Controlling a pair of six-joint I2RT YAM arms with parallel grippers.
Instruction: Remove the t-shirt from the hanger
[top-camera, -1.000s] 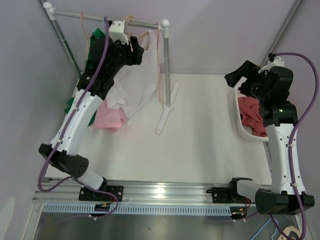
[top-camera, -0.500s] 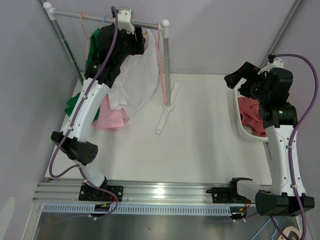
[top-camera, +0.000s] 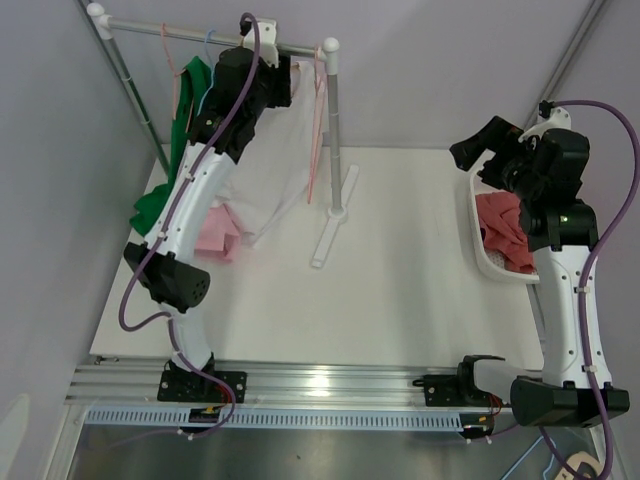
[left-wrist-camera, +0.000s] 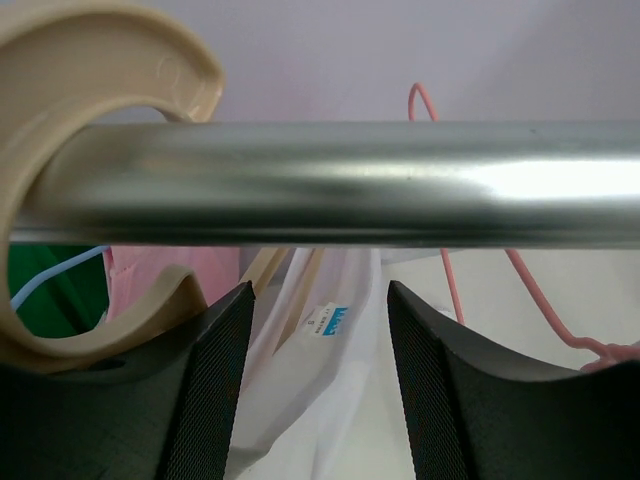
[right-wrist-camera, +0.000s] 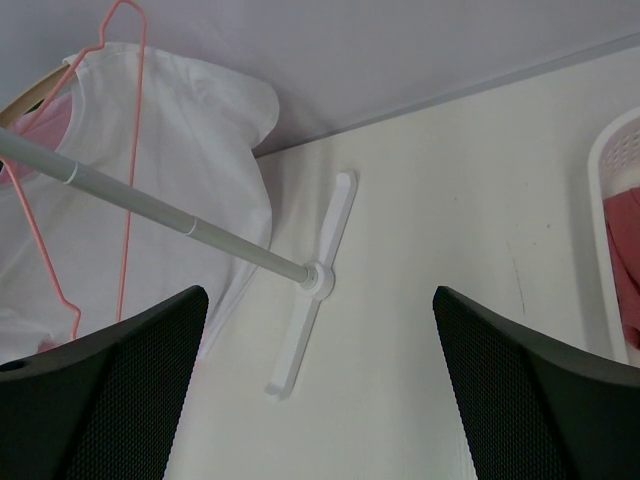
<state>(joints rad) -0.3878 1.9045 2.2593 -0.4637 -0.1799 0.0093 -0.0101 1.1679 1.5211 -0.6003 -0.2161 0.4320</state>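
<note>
Hanging from the metal rail (top-camera: 190, 32) in the upper left of the top view, the white t-shirt (top-camera: 285, 175) sits on a tan hanger (left-wrist-camera: 95, 110). In the left wrist view, the hanger's hook loops over the rail at the left of the frame. The left gripper (left-wrist-camera: 318, 300) is raised right under the rail. Its 2 fingers (left-wrist-camera: 215, 400) stand apart, and the shirt, its label and the hanger's arms show in the gap. The hook lies outside the left finger, and nothing is pinched.

A pink wire hanger (top-camera: 320, 130) hangs just right of the shirt. A green garment (top-camera: 160, 200) and a pink garment (top-camera: 215, 235) sit to its left.

At the right of the top view, the right gripper (top-camera: 478, 152) hovers above a white basket (top-camera: 478, 230) of red cloth (top-camera: 500, 222). Its jaws are spread wide and empty.
</note>
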